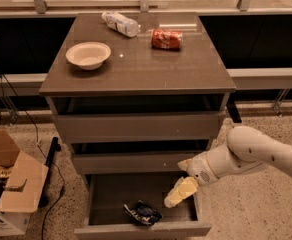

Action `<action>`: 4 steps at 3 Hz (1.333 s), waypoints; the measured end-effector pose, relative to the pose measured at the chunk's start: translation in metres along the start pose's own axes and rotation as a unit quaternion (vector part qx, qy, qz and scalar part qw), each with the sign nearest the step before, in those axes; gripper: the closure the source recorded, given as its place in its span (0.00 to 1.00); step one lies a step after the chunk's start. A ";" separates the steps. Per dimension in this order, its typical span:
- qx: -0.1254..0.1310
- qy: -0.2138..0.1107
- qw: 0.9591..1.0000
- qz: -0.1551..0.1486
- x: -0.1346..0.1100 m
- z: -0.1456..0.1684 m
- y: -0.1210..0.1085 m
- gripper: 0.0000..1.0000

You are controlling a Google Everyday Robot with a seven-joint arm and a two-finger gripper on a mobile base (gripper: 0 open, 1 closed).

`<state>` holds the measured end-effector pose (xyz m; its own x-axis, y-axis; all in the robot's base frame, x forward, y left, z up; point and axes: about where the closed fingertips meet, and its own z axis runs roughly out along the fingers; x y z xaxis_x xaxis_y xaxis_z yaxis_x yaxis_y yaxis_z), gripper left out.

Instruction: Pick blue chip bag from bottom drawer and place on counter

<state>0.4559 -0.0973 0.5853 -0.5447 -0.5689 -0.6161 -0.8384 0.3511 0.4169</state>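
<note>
The bottom drawer is pulled open. The blue chip bag, dark foil with a pale label, lies crumpled near the drawer's front middle. My gripper, with cream-coloured fingers, hangs over the drawer's right part, to the right of the bag and a little above it, apart from it. The white arm reaches in from the right. The counter is the glossy grey-brown top of the cabinet.
On the counter stand a white bowl at left, a clear plastic bottle at the back, and a crushed red can. The two upper drawers are slightly ajar. A cardboard box sits on the floor at left, with a cable beside it.
</note>
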 end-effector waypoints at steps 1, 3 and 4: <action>0.008 -0.015 1.000 -0.001 0.011 0.038 -0.021 0.00; -0.002 -0.070 0.996 0.052 0.063 0.117 -0.083 0.00; -0.028 -0.076 0.992 0.100 0.091 0.156 -0.123 0.00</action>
<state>0.5056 -0.0764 0.3736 -0.7007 -0.3724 -0.6085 -0.7128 0.4022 0.5746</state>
